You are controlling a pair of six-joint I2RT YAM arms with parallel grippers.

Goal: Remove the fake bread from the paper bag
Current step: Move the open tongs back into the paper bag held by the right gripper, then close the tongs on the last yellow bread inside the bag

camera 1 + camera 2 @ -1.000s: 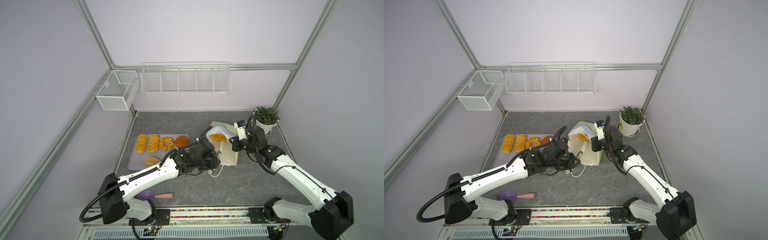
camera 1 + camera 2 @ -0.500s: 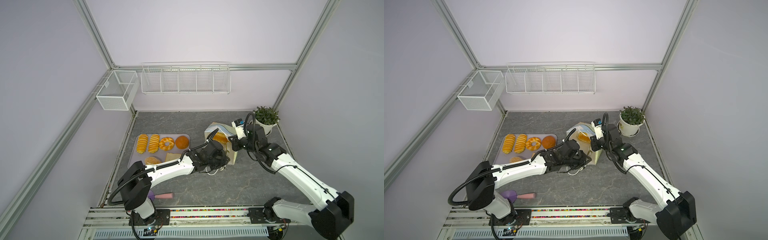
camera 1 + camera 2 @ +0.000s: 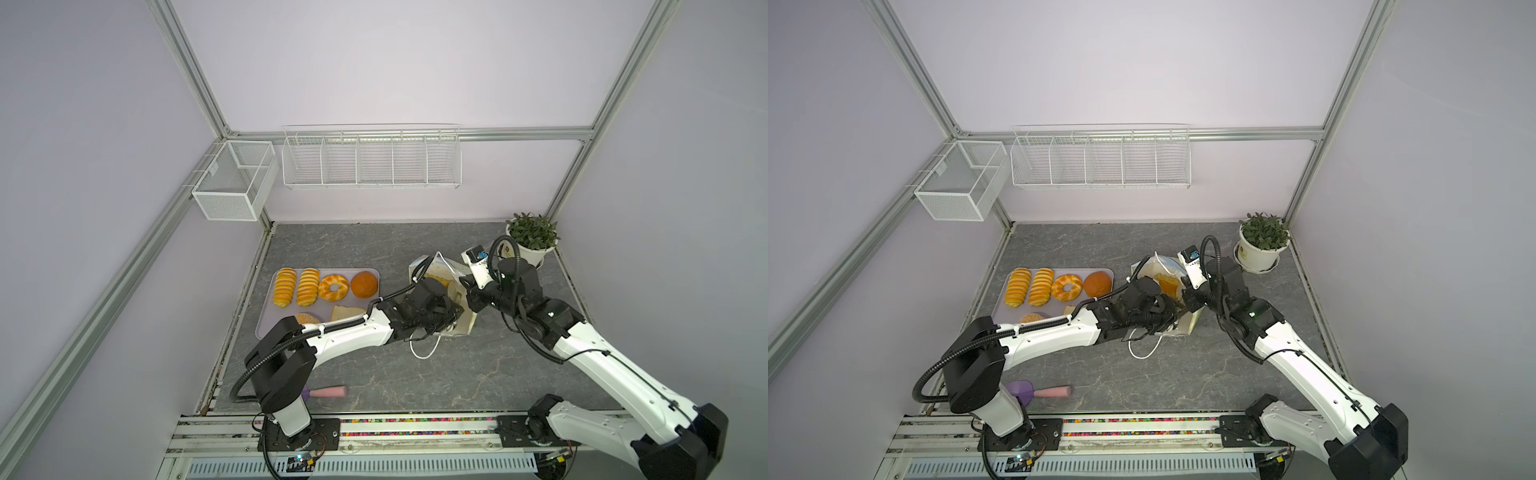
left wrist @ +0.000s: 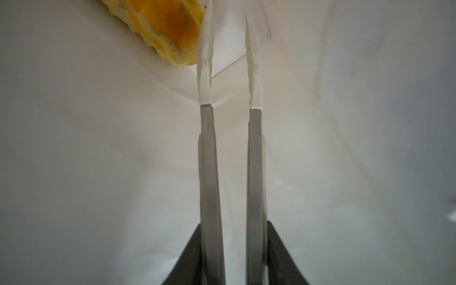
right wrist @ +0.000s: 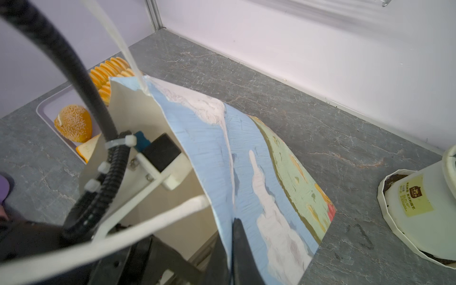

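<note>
Jaws of my left gripper (image 4: pixel 227 22) stand apart with nothing between them, deep inside the white paper bag (image 5: pixel 246 160). I see one orange bread (image 4: pixel 167 27) just beside one tip. Right gripper (image 5: pixel 230 254) jaws are clamped on the bag's rim. Bag sits on the desk (image 3: pixel 374 374). Other breads (image 3: pixel 332 286) lie on the tray (image 3: pixel 268 322) to the left, apart from the bag.

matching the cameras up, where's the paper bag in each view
Both top views: paper bag right of centre, near the white plant pot.
Left wrist: the bag's white inside fills the picture.
Right wrist: its printed outside crosses the middle.
Shared landmark: that pot, also in right wrist; not in left wrist.
</note>
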